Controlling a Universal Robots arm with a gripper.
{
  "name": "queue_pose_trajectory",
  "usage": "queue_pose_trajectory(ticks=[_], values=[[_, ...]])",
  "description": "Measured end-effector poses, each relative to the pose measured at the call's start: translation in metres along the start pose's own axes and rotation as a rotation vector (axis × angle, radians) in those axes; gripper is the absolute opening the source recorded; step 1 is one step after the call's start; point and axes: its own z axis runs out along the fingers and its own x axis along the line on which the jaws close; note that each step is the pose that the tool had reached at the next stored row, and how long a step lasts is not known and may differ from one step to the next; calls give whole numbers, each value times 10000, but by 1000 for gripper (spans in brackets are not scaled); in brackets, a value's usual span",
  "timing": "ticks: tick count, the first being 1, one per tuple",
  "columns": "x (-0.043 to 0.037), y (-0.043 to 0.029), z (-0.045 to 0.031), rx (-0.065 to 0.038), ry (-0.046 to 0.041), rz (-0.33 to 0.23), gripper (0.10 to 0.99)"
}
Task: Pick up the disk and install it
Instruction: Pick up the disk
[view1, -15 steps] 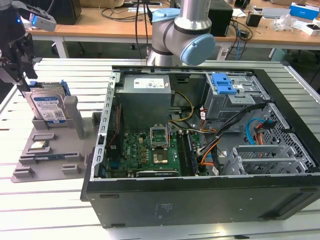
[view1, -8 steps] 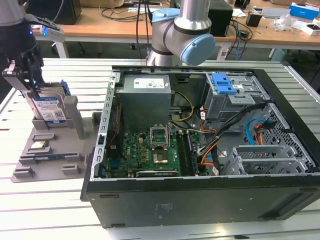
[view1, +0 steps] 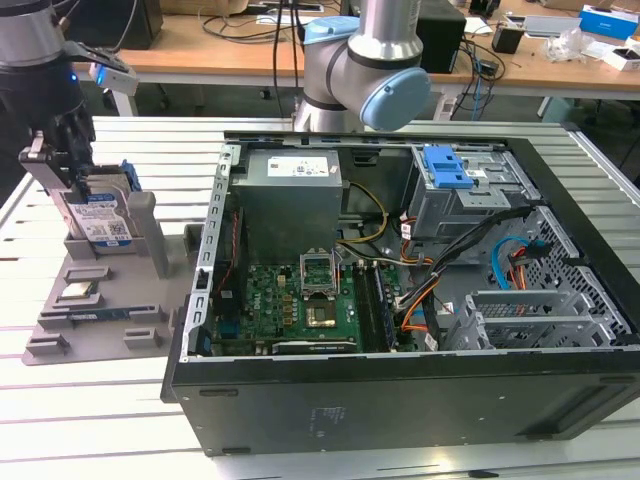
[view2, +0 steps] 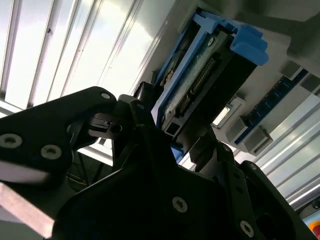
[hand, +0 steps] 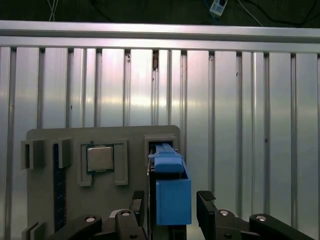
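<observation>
The disk (view1: 100, 215) stands on edge in a slot of the grey holder (view1: 150, 250) at the exterior view's left, its white-and-blue label facing out and its blue bracket around it. My gripper (view1: 72, 165) hangs right over its top edge. In the first wrist view the disk (hand: 172, 195) sits between my two black fingers, and my gripper (hand: 170, 205) is open with a thin gap on each side. The second wrist view shows the disk (view2: 200, 75) edge-on, reaching into my gripper (view2: 167, 127).
The open computer case (view1: 400, 400) lies at the exterior view's right, with a grey drive cage topped by a blue latch (view1: 447, 165) at its back. The holder also carries a chip (hand: 100, 158) and a memory stick (hand: 59, 190). A slatted metal table (hand: 240, 125) lies underneath.
</observation>
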Motion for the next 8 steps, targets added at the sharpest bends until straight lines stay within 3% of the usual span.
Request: queue_pose_trajectory(ticks=[8], values=[[1,-20,39,-1,35,-23,541]])
